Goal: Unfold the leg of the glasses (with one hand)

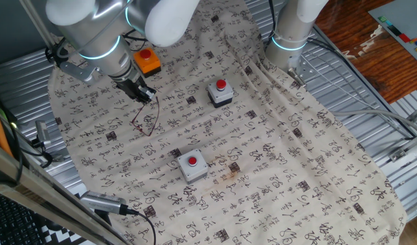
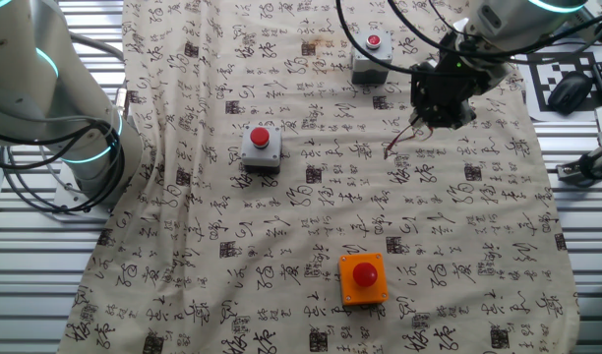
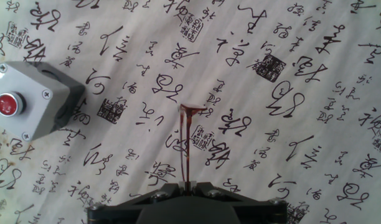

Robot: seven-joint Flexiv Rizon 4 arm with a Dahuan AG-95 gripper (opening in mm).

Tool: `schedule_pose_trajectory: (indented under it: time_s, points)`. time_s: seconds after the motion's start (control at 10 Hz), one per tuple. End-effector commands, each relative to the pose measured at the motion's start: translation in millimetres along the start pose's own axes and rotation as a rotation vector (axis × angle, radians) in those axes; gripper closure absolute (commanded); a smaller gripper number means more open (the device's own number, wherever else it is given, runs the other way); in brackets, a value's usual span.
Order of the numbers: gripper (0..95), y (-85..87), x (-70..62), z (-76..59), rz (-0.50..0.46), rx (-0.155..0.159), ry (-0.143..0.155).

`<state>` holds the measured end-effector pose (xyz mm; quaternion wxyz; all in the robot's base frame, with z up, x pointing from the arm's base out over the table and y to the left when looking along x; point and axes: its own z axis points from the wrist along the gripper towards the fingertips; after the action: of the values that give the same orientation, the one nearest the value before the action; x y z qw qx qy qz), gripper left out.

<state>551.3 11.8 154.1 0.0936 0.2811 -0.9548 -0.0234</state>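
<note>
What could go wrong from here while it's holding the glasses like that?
The fingers pinch only a thin leg of the glasses, so the frame could twist or slip out. The rest of the glasses hangs down toward the cloth, and a wrong pull might bend the hinge rather than open it. The cloth is wrinkled and loose, so the frame tip could snag on it.

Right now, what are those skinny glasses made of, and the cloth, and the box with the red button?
The glasses look like thin metal wire with a dark reddish-brown coat: hair-thin and slightly shiny. The gripper pinches one leg. The cloth seems woven fabric, matte beige with black printed characters; it wrinkles and drapes. The grey button box looks like smooth moulded plastic with corner screws, though painted metal is possible.
</note>
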Motion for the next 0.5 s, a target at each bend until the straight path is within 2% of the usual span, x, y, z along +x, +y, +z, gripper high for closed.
schedule_pose_trajectory:
  time_s: [0.1,0.2,0.3,0.4,0.5]
  points:
    - [95.0,-6.0,9.1,-1.8,-0.023,0.011,0.01]
    - [95.0,-9.9,15.0,-2.6,-0.034,0.014,0.014]
    - [95.0,-9.9,15.0,-2.6,-0.034,0.014,0.014]
    - [95.0,-25.6,35.4,-10.0,-0.076,0.024,0.034]
    - [95.0,-31.9,44.1,-13.9,-0.096,0.028,0.04]
